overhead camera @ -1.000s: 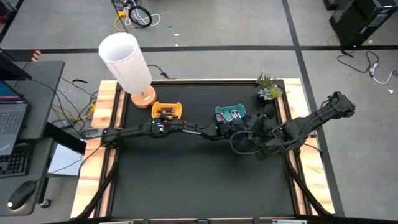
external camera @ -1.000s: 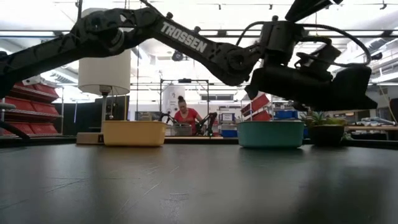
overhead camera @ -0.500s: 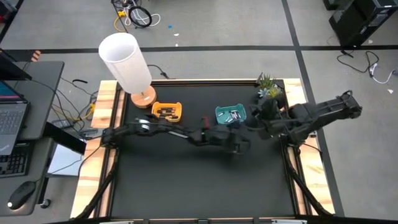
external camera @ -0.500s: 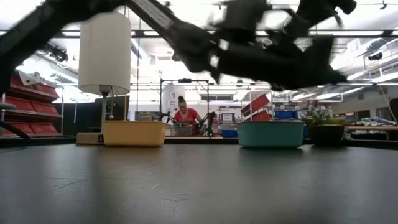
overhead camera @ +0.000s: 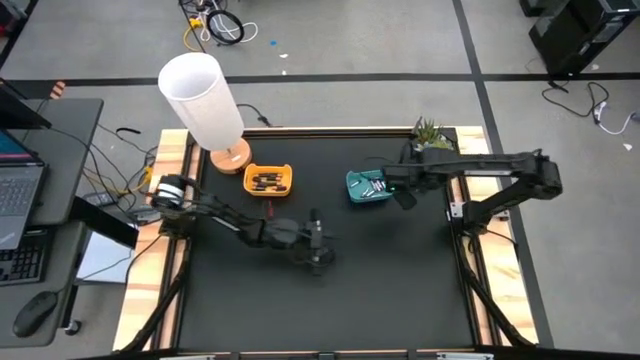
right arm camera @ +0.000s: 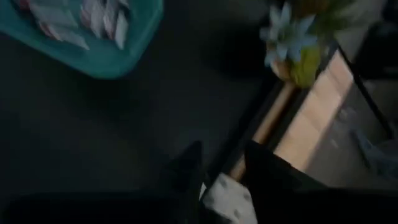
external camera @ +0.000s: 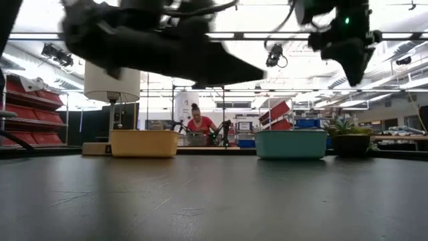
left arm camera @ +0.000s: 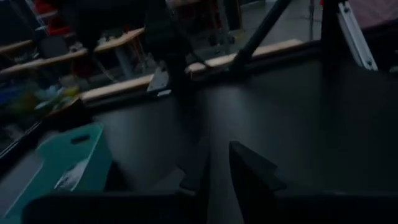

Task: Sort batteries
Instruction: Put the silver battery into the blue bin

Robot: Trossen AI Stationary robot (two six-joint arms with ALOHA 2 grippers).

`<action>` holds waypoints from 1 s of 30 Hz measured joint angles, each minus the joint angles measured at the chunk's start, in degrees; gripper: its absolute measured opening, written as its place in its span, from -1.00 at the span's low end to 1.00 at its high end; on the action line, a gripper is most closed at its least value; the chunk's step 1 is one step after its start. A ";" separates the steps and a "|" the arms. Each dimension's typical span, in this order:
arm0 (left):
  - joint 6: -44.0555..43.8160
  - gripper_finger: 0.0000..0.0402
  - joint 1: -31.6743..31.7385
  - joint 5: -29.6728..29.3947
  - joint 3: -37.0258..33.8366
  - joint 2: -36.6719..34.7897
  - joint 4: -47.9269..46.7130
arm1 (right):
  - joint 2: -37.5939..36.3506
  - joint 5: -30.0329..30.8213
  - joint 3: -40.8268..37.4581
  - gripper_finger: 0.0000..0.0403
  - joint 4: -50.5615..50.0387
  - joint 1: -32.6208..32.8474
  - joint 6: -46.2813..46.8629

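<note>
Dim wrist views, bright room behind

Ceiling strip lights (external camera: 200, 37) glare in the low view; both arms smear with motion blur.

We see a matt black table (overhead camera: 380, 270) with a pale wood frame (overhead camera: 176, 170) and smooth plastic trays (overhead camera: 268, 180).

White-shaded lamp (overhead camera: 203, 98) at the table's back left corner – small potted plant (overhead camera: 432, 139) back right; laptop (overhead camera: 14, 190) on a side desk.
</note>
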 joint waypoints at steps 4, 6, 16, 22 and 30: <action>-1.32 -0.63 -2.84 -4.97 -7.00 -5.86 0.24 | 4.05 -7.95 -0.04 -0.84 0.32 -2.19 -10.52; -2.26 -0.63 -4.12 -6.95 -10.03 -8.02 -0.27 | 5.91 -10.56 -0.04 -0.96 0.12 -2.17 -14.68; -4.07 -0.63 -7.60 -11.47 -19.60 -16.81 0.00 | 21.42 -22.23 -1.25 -1.00 -0.06 1.57 -37.92; -4.25 -0.63 -8.61 -11.44 -21.70 -17.34 0.05 | 27.38 -23.60 -5.95 -1.00 -0.12 7.12 -59.54; -3.55 -0.63 -8.83 -12.02 -21.97 -17.36 0.17 | 27.80 -24.47 -13.83 -1.00 0.57 11.50 -78.99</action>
